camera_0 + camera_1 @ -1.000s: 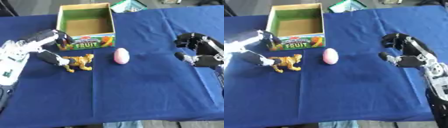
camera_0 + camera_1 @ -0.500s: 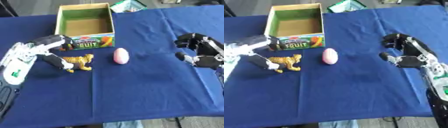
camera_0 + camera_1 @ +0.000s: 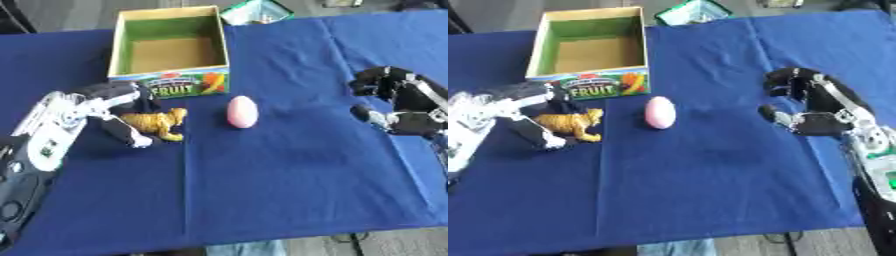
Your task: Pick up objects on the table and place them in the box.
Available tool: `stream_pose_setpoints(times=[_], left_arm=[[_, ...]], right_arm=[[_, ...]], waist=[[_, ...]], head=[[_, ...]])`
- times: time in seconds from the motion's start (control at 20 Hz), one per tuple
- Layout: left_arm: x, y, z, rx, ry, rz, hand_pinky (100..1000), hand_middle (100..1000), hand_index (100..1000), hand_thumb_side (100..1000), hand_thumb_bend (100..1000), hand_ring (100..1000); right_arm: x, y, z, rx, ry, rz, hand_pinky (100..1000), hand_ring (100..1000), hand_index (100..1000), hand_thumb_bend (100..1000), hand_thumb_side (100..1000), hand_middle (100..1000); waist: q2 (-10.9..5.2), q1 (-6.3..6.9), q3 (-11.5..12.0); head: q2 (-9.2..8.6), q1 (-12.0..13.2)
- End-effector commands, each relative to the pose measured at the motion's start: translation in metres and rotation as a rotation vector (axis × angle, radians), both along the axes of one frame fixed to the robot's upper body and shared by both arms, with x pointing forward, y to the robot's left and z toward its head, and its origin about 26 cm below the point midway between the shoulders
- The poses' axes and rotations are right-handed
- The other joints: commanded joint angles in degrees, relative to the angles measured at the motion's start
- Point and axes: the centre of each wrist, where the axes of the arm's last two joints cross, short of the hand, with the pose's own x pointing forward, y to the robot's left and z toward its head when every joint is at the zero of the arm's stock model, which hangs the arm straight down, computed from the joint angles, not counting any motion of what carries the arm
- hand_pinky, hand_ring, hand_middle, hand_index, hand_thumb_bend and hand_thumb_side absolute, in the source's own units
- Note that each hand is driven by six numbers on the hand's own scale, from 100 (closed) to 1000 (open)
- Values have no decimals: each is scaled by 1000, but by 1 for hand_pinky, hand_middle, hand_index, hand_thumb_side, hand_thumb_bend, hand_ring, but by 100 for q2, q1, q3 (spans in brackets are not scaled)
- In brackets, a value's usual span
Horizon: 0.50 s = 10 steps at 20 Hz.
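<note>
An open cardboard box (image 3: 203,46) with a green inside and FRUIT on its front stands at the back left of the blue table. Just in front of it stands a small orange toy tiger (image 3: 160,122). My left hand (image 3: 112,98) is open around the tiger's rear: the fingers arch over its back and the thumb (image 3: 131,137) reaches down on its near side. A pink egg (image 3: 242,112) lies to the right of the tiger, apart from it. My right hand (image 3: 820,102) hovers at the right with its fingers relaxed and bent, holding nothing.
A green packet (image 3: 255,11) lies at the table's far edge behind the box. The blue cloth (image 3: 280,180) runs to the front edge near the bottom of the view.
My left hand has come down and to the right from beside the box, and now straddles the tiger. The tiger, egg and right hand have stayed put.
</note>
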Motion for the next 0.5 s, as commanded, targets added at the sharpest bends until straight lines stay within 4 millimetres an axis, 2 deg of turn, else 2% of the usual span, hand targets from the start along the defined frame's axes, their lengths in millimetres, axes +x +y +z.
stream_pose_setpoints(times=[0.05, 0.5], left_arm=[[4, 0, 7, 23, -25, 0, 743, 679, 802, 315, 420, 648], [8, 5, -6, 66, -32, 48, 725, 626, 784, 190, 336, 608]], right_arm=[[1, -2, 10, -12, -27, 2, 804, 815, 763, 447, 181, 617], [2, -2, 10, -14, -28, 3, 804, 815, 763, 445, 181, 617]], waist=[[-91, -21, -15], [-77, -28, -22]], head=[[29, 23], [29, 16]])
